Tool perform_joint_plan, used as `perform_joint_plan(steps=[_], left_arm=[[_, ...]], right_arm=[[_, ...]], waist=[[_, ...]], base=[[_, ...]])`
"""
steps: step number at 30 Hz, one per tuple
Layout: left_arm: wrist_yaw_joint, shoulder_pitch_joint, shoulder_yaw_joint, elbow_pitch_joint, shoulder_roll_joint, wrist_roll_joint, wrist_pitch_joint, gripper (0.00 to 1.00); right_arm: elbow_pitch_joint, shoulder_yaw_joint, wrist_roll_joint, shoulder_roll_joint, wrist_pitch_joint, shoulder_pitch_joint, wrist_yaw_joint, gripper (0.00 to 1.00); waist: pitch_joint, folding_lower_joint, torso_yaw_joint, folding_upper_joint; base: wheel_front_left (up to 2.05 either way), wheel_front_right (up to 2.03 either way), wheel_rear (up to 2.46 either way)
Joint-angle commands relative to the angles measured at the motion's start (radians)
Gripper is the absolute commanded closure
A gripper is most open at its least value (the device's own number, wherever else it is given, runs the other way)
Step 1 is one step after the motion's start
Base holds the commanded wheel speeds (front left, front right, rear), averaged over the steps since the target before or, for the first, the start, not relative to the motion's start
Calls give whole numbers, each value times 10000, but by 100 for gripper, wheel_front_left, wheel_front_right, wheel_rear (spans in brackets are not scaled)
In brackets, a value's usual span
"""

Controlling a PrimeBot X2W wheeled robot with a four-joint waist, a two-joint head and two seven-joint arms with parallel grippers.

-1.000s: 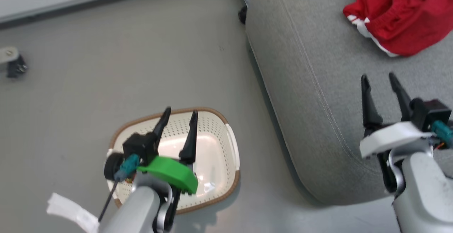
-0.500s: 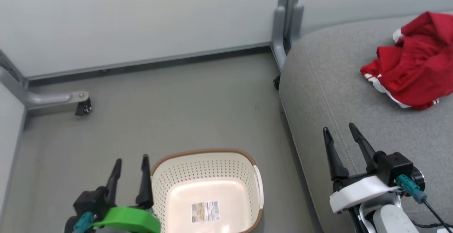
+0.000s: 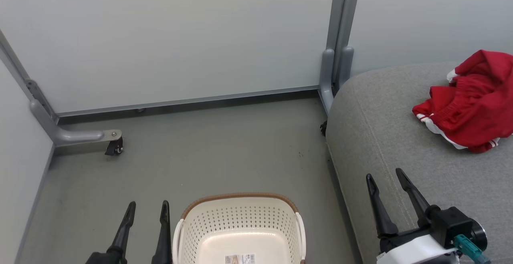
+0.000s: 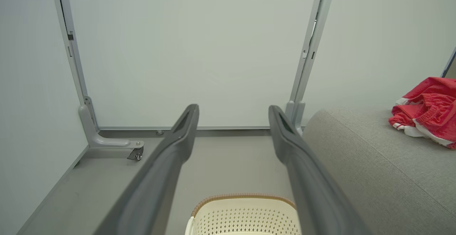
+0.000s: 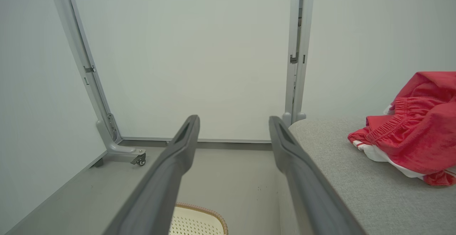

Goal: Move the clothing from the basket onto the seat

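Clothing [image 3: 471, 103] is lying in a crumpled red heap, white trim showing along its lower edge, on the far right part of the seat [image 3: 400, 144]. It is sitting well apart from the basket [image 3: 240, 220].

Basket is standing upright on the grey floor [image 3: 208, 152], near the seat's rounded side. Its pale bottom is showing, with a small paper label [image 3: 240, 258] on it.

Left gripper [image 3: 148, 204] is hovering over the floor just beside the basket's left rim, fingers spread wide and holding nothing.

Right gripper [image 3: 383, 174] is hanging over the near part of the seat, fingers likewise spread wide and gripping nothing, well short of the clothing.

Pale partition panels [image 3: 180, 35] are standing behind. A grey metal foot with a caster [image 3: 114, 148] is resting on the floor at left.
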Motion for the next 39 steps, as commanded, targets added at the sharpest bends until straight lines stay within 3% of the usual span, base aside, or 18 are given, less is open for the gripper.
perform_joint_plan(steps=[1,13,14,17,39], left_arm=[[-64,225,12,8,16,167,11,0],[-77,91,1,286,12,369,11,0],[-96,233,-44,335,-2,315,-2,100],[-94,313,-100,609,-8,298,2,100],[-162,-621,275,1044,163,-3873,883,100]], right_arm=[[-60,-40,-22,18,-4,181,-7,0],[18,-202,-87,221,-4,313,-7,0],[40,-165,-48,207,0,172,0,100],[298,-126,-36,240,3,231,0,100],[734,-490,4273,86,859,-438,-1,100]], waist=[[-31,1,17,0],[-23,1,61,0],[-24,1,59,0],[-22,1,58,0],[175,1,-17,0]], base=[[0,0,0],[0,0,0],[0,0,0],[0,0,0],[0,0,0]])
